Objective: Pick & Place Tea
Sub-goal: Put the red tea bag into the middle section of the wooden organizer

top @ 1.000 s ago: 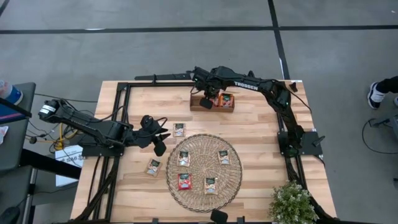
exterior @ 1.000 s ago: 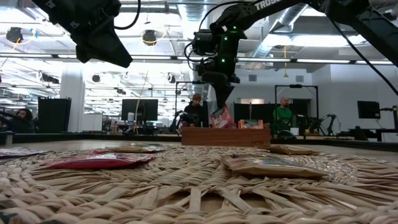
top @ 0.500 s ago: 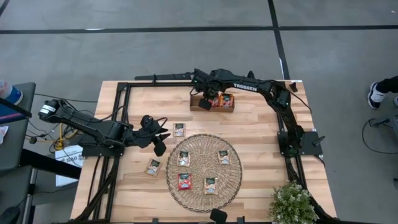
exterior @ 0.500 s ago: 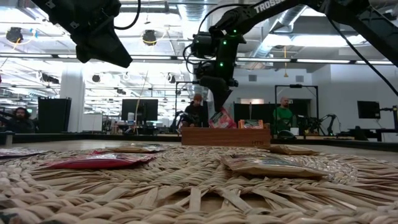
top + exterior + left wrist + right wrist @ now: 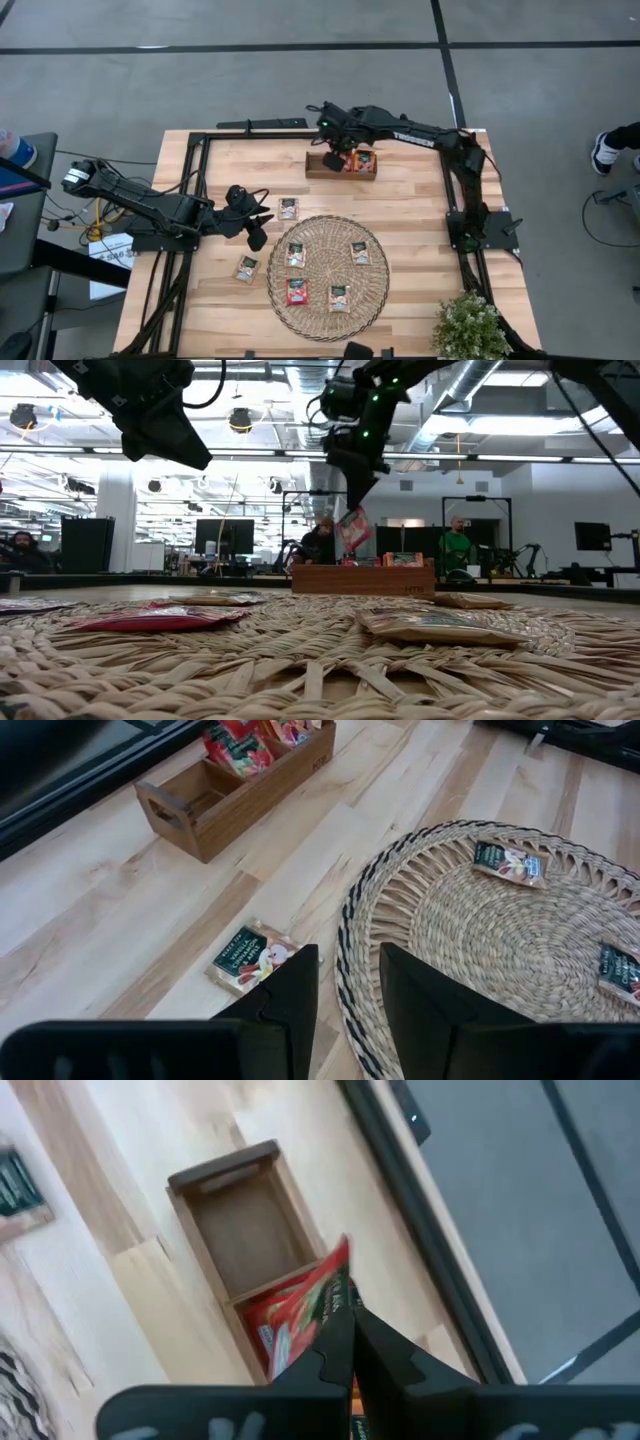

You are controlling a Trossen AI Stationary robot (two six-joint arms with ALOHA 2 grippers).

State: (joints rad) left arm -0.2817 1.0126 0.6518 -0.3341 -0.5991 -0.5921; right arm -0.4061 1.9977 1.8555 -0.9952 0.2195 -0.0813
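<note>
So, going left to right: the left tool (image 5: 262, 222) hangs over the bare counter (image 5: 410, 200) just off the left edge of the woven mat (image 5: 372, 285), fingers (image 5: 283, 998) parted a bit with nothing between them. It's basically parked. In its wrist view a cream tea sachet (image 5: 252, 958) lies on the wood right in front of it, beside the mat's rim. Another cream sachet (image 5: 247, 268) sits on the counter nearer the front left. On the mat itself there are four more: cream ones (image 5: 295, 254) and (image 5: 360, 253), a red one (image 5: 297, 291), and another cream one (image 5: 340, 297).

Further right and toward the back, the right tool (image 5: 336, 158) hovers over the wooden tray (image 5: 316, 173), fingers pressed together on the top edge of a red-orange sachet (image 5: 305, 1316). That sachet dangles above the tray, over the spot next to the empty end compartment (image 5: 238, 1222), clear of the wood in the low view. More sachets (image 5: 364, 161) already stand in the tray beside it.

What I'd worry about: it's only pinched by one corner, so it hangs tilted. If it goes down like that it could catch the divider or tray wall and flop out, or slip from the pinch early. It might also knock over the sachets already standing.
</note>
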